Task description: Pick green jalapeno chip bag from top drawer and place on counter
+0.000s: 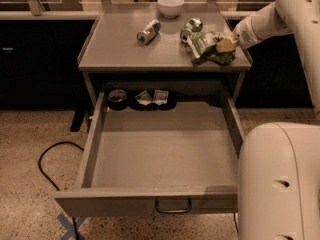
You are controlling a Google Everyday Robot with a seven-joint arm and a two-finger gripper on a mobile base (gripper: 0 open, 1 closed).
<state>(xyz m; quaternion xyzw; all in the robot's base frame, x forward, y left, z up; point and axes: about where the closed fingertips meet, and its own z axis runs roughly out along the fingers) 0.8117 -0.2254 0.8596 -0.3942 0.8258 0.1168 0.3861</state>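
Observation:
The green jalapeno chip bag (206, 46) lies crumpled on the right side of the counter (125, 51), near its front right corner. My gripper (226, 44) is at the bag's right edge, reaching in from the right, and touches or nearly touches it. The top drawer (162, 154) is pulled fully out below the counter, with its loop handle (173, 207) at the front. Its front and middle floor is bare.
A green-and-silver can (190, 27), a silver can (148, 32) and a white bowl (170, 6) are on the counter. Dark small items (142, 99) sit at the drawer's back. My arm (280, 184) fills the lower right. A black cable (47, 164) lies on the floor at left.

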